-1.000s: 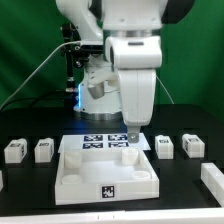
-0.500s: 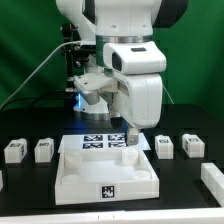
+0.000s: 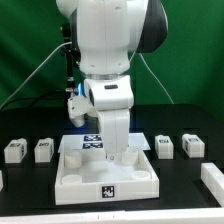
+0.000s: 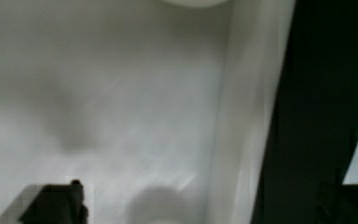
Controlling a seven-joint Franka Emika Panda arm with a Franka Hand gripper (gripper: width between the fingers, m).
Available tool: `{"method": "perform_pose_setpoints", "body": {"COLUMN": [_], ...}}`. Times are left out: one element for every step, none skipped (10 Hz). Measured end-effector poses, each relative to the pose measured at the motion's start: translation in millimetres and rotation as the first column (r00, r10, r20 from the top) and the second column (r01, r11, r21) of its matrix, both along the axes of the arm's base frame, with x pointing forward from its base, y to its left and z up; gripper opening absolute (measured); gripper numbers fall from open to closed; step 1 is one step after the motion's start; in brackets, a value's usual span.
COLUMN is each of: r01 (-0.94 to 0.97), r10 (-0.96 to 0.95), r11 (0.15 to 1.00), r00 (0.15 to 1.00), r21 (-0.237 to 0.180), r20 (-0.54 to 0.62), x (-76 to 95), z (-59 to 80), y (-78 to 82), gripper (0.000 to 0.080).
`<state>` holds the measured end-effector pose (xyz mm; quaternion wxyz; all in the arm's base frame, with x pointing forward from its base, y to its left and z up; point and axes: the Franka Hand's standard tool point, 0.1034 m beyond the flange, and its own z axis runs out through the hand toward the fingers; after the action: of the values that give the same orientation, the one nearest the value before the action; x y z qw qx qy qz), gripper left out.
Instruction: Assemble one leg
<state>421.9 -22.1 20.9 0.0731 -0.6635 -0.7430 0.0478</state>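
The legs are small white tagged blocks lying on the black table: two at the exterior view's left [image 3: 13,150] [image 3: 43,150] and two at its right [image 3: 165,146] [image 3: 193,146]. The large white square tray-like piece [image 3: 70,178] lies in the middle. My gripper [image 3: 124,148] points straight down at the middle of the tray piece's far side, mostly hidden by the arm. In the wrist view the gripper [image 4: 208,208] is open and holds nothing. One dark fingertip [image 4: 51,205] shows over the blurred white tray surface [image 4: 105,110]; the other side lies over the black table.
The marker board [image 3: 92,143] lies just behind the tray piece. Further white parts sit at the exterior view's right edge [image 3: 213,178] and left edge [image 3: 2,178]. The robot base and cables stand at the back.
The arm has turned, so its broad white links now face the camera. The hand has come down and shifted clearly to the exterior view's left over the middle of the tray piece's far side.
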Motion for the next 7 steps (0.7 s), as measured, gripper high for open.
{"method": "perform_pose_setpoints", "body": {"r01": [-0.010, 0.005, 0.007, 0.010, 0.011, 0.011, 0.013], "r10": [0.010, -0.005, -0.008, -0.010, -0.011, -0.012, -0.013], "r11": [1.000, 1.000, 1.000, 1.000, 1.000, 1.000, 1.000], "r00": [1.000, 1.000, 0.999, 0.999, 0.999, 0.999, 0.999], "r21": [0.009, 0.013, 0.013, 0.012, 0.012, 0.012, 0.012], "r20": [0.019, 0.024, 0.037, 0.036, 0.035, 0.034, 0.034], "x": [-12.3, -15.9, -11.5, -12.4, -12.7, -12.8, -13.0], "z": [-7.7, -11.9, -12.6, -13.0, -13.3, -13.4, -13.6], "y": [-13.2, -19.4, -20.8, -21.0, -21.1, -21.4, -21.7], "gripper": [0.0650, 0.0650, 0.0650, 0.0630, 0.0470, 0.0470, 0.0262]}}
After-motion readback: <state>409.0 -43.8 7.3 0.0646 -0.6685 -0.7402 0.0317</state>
